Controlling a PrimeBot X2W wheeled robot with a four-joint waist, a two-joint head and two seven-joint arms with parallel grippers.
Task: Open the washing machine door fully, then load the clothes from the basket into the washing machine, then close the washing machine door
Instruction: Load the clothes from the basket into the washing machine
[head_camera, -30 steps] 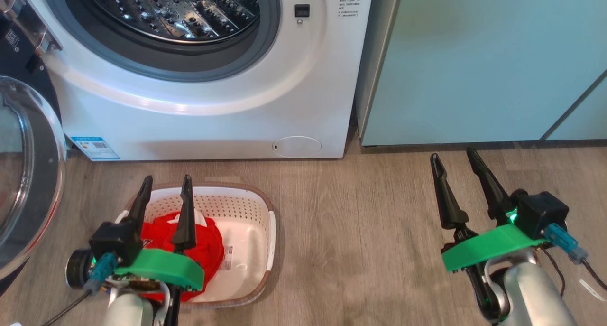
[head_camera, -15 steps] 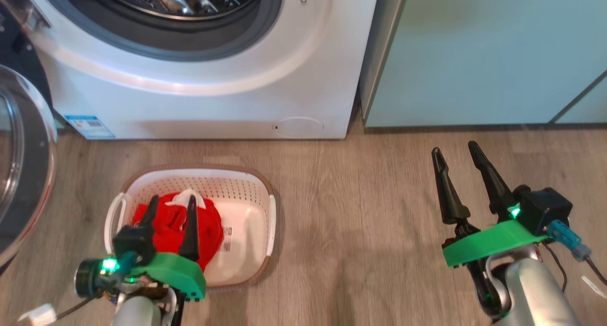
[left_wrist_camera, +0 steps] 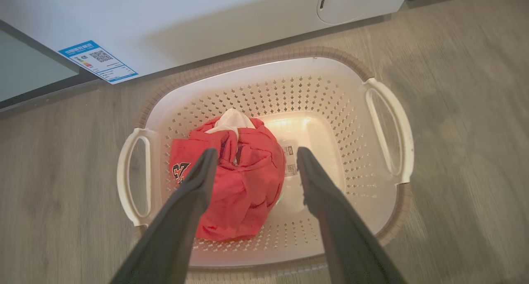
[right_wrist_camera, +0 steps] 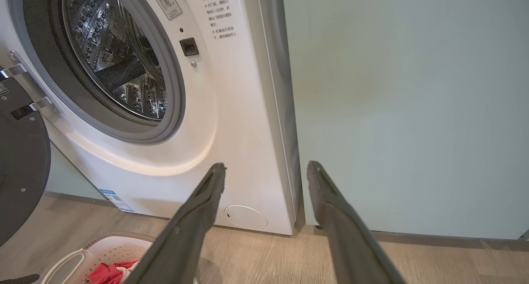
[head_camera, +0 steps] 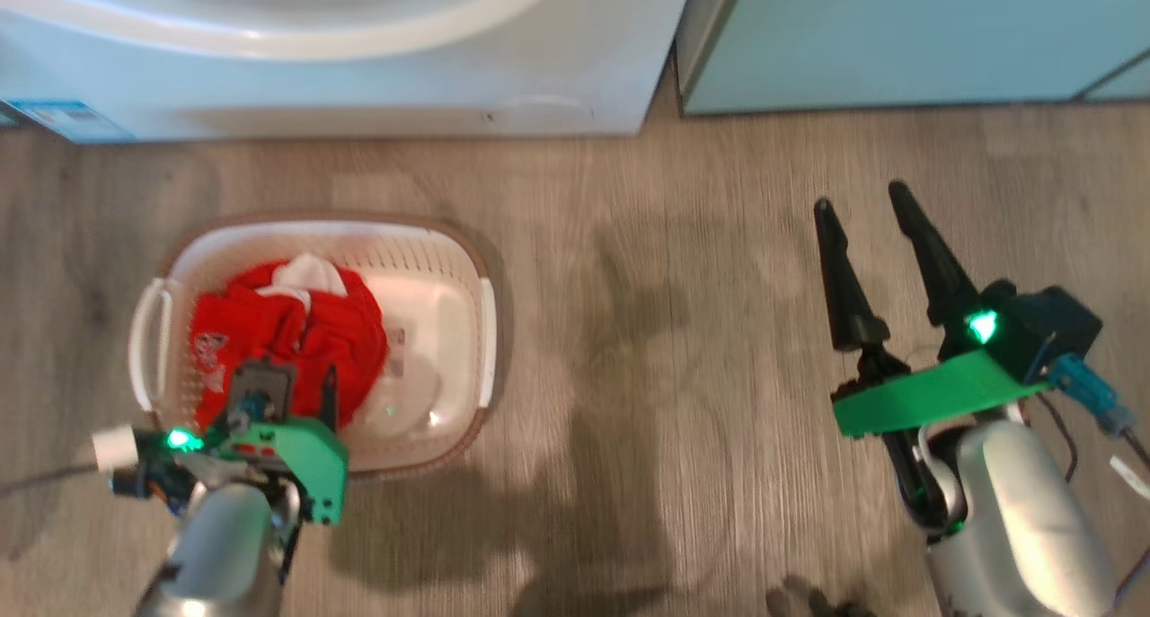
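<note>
While the left gripper (left_wrist_camera: 256,151) hangs over the basket (left_wrist_camera: 297,89) with its fingers spread and nothing clamped, the clothes (left_wrist_camera: 244,180) lie below and between those fingers. One fingertip overlaps the edge of the bundle and the other stands over the basket's bare bottom; contact cannot be confirmed. The clothes form a crumpled bright red bundle in the half of the basket nearer one handle. A small white cloth piece (left_wrist_camera: 231,118) sits on the bundle's far side, and a fold carries a black-and-white print (left_wrist_camera: 179,170) that is not legible. A label (left_wrist_camera: 290,160) on the basket bottom adjoins the bundle; its text is too small to read. Beyond the basket stands the washing machine (left_wrist_camera: 206,23), carrying a blue sticker (left_wrist_camera: 98,61) with a QR code. The right gripper (head_camera: 860,197), fingers likewise apart and empty, is well clear of the basket, over the floor (head_camera: 629,330).
</note>
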